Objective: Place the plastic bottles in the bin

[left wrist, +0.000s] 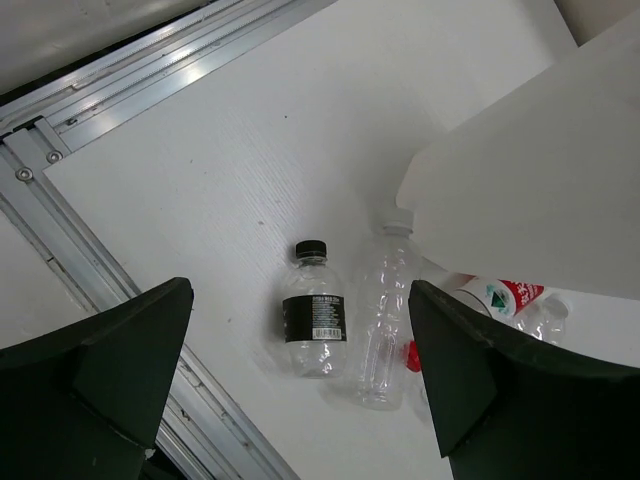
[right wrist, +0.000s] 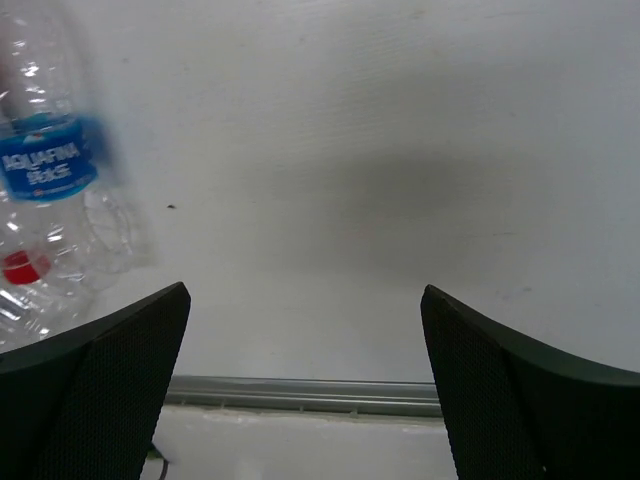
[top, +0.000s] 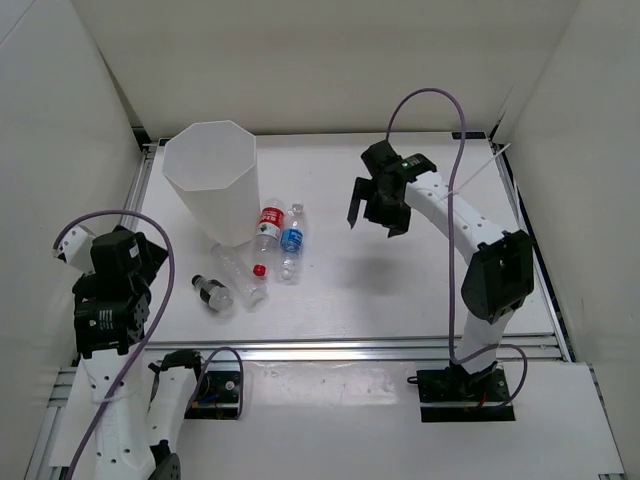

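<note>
The four plastic bottles lie on the desk (top: pixel 400 290) just in front of the bin (top: pixel 210 180), none inside it. The red-labelled bottle (top: pixel 268 228) and the blue-labelled bottle (top: pixel 292 240) lie side by side. The plain white-capped bottle (top: pixel 240 272) lies nearer the arms, its end at the bin's base. The short dark-labelled bottle (top: pixel 211 291) lies beside it. The left claw (left wrist: pixel 300 290) hangs to the left of these two, fingers wide apart and empty. The right claw (top: pixel 375 215) hovers to the right of the bottles, also spread and empty.
</note>
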You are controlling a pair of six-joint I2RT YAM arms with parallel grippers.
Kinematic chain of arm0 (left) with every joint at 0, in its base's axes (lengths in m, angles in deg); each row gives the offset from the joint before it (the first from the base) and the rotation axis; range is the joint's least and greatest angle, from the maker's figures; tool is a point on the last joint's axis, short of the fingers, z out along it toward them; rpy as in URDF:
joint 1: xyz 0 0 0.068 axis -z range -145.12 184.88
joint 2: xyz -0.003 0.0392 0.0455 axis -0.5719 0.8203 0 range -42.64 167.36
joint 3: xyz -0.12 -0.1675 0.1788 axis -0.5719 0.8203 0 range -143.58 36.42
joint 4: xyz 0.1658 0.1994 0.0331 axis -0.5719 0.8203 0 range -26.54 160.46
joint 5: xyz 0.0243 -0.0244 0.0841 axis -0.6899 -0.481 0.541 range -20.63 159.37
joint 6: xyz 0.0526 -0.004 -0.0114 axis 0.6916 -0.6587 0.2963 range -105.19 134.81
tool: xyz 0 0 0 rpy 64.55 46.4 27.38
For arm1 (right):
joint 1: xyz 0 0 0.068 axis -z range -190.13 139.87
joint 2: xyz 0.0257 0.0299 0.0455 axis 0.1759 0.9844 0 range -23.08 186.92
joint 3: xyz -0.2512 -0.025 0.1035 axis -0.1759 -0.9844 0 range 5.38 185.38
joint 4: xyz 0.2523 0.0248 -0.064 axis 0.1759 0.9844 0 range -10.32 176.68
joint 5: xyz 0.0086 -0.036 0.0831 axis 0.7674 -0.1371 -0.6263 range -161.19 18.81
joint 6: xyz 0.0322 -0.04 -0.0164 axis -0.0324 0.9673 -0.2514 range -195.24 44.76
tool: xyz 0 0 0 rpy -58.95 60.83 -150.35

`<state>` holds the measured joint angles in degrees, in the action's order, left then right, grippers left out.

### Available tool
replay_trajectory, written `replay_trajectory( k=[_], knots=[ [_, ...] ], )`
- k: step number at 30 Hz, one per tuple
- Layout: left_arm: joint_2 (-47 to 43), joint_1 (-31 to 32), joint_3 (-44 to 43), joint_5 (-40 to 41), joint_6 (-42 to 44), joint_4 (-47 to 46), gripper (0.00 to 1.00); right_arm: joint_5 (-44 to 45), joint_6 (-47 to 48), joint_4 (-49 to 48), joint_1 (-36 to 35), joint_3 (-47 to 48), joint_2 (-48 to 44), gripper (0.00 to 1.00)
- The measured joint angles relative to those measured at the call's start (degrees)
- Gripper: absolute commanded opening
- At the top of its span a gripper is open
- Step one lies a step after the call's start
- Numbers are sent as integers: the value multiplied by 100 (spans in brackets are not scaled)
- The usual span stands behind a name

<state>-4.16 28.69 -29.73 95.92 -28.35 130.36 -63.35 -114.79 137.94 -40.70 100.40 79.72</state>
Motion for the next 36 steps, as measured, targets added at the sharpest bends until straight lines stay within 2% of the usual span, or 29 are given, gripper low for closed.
replay_trajectory(
  k=[5,11,21,28,36],
  knots=[
    [289,0,11,-7,149,-81,100,-662,214,-251,-20,452,363,100],
    [492,0,24,-61,343,-142,100,-1574,339,-892,92,474,621,100],
    [313,0,188,-164,498,-122,100,-3014,444,-1705,260,855,2286,100],
    [323,0,385,-216,525,-20,100,-3882,415,-2142,35,1604,2929,100],
    [391,0,343,-374,542,22,100,-4330,380,-2426,-345,2146,3453,100]
  ],
)
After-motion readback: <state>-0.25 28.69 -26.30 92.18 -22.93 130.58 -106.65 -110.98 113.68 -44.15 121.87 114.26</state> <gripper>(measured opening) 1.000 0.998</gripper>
